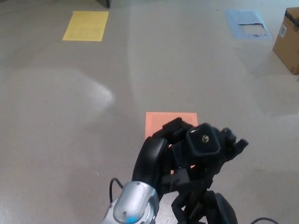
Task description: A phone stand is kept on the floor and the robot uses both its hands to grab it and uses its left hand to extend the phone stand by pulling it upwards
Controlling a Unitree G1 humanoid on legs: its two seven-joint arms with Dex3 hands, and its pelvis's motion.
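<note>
Near the bottom edge of the head view, over the orange floor mat (161,120), the phone stand (203,140) sits raised toward the camera, its square head plate facing up with a small screw at centre. My left hand (161,149) comes in from the left and is wrapped on the stand just below the plate, fingers closed around the upper section. My right hand (198,193) is lower, clamped on the stand's lower part; its outline is mostly a black mass, so exact finger placement is hard to read.

Judgement: the extension step is in hand, with both grasps made and the head riding high. Next move calls for a straight upward pull with the left while the right holds the base section fixed, avoiding any twist that binds the telescoping tube.

Containers: one cardboard box (287,42) at far right; contents not visible. Yellow mat (86,25) far left, blue mat (247,24) far right.
</note>
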